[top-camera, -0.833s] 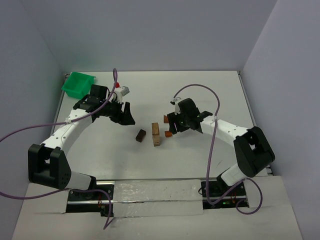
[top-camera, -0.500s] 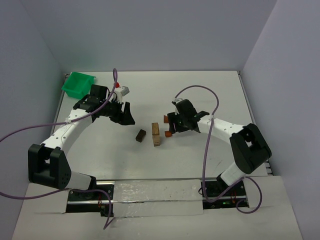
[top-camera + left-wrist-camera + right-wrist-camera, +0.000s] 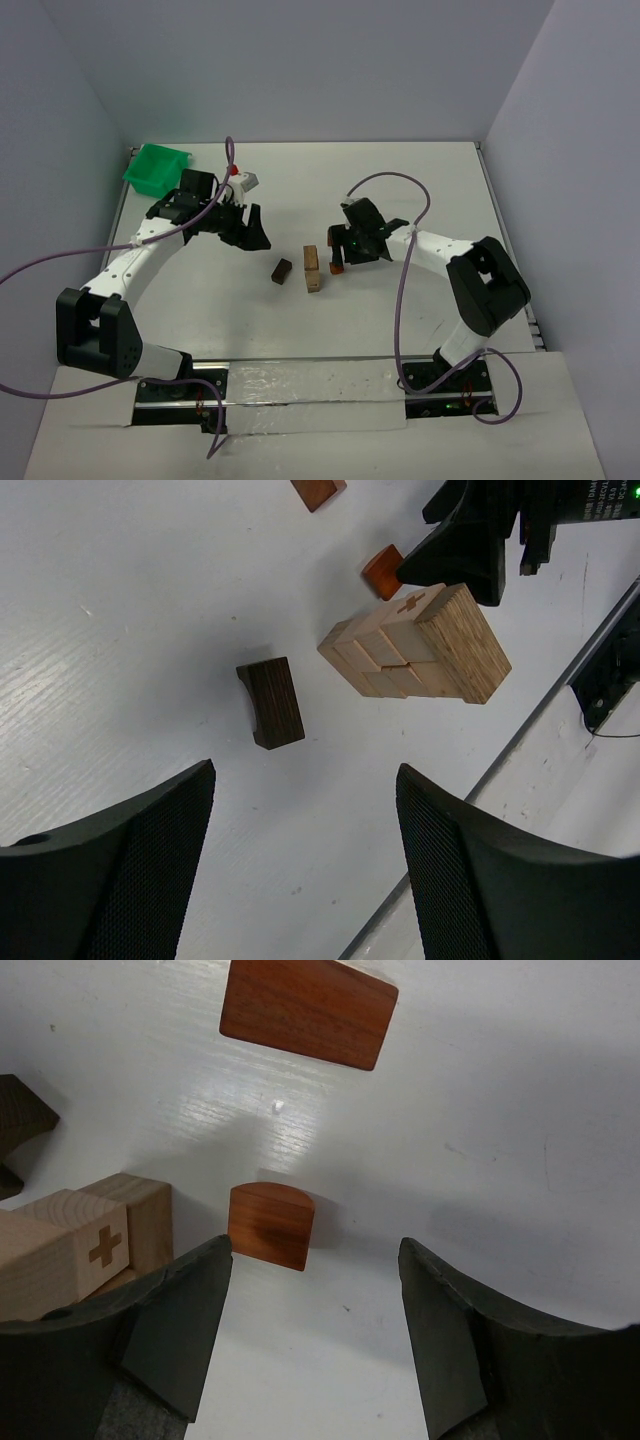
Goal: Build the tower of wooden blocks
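— Tan blocks [image 3: 313,268] are sitting packed together mid-tabletop [image 3: 400,320]. Is that the tower [image 3: 415,645]?
— Its start, I'm guessing. I can't tell whether it's standing or lying. A dark block [image 3: 281,271] is lying loose just left of it.
— And the right end effector [image 3: 345,250]?
— It's hovering wide and empty, its fingers [image 3: 180,1310] flanking the small red block [image 3: 270,1225] without touching it. A bigger red block [image 3: 308,1012] is waiting beyond.
— Left end effector [image 3: 248,232]?
— Hanging wide and empty, farther back. Three pieces are looking unstacked.
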